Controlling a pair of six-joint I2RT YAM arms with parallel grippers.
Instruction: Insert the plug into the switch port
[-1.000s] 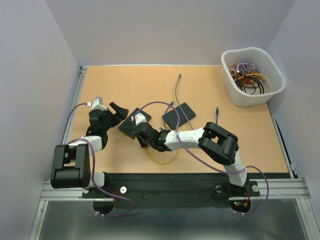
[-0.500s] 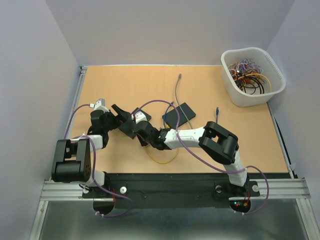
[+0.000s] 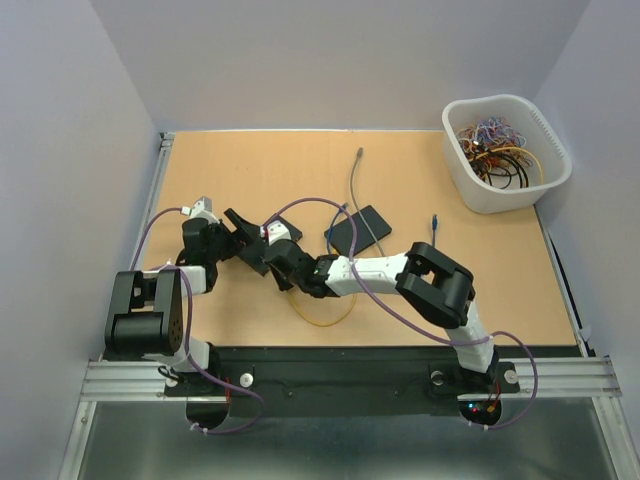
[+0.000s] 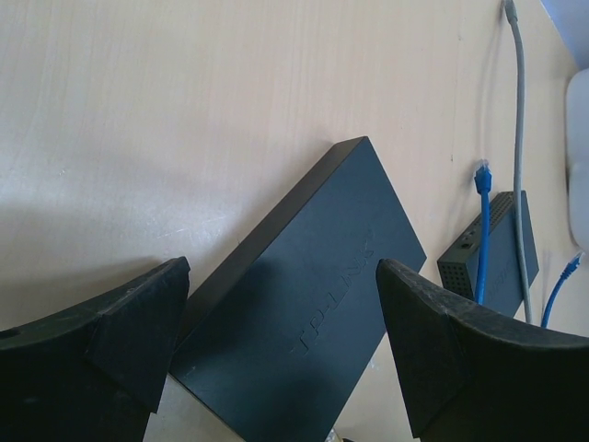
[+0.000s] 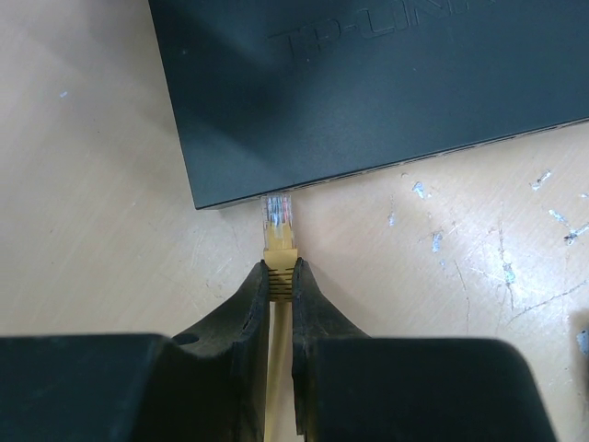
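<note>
While the right end effector (image 5: 280,272) pinches the yellow plug (image 5: 279,241) between nearly closed fingers just behind its clear tip, that tip points at the near edge of the black switch (image 5: 368,92) and meets it close to one corner; whether it sits inside a port cannot be told from the right wrist view. Behind the plug, the yellow cable (image 3: 322,322) trails out in a loop on the desk (image 3: 260,170) below the right arm. Spread wide and holding nothing, the left end effector (image 4: 282,269) hangs low over the other side of the same switch, one finger on each side of its dark top, which lies flat and slanted across the left wrist view. Beyond it, well apart, a second switch (image 4: 502,249) rests on the desk with a blue cable (image 4: 480,230) plugged into or lying against it and a grey cable (image 4: 515,110) running over its top toward the far edge. At the far right corner of the desk stands a white bin (image 3: 490,200) filled with tangled coloured cables.
</note>
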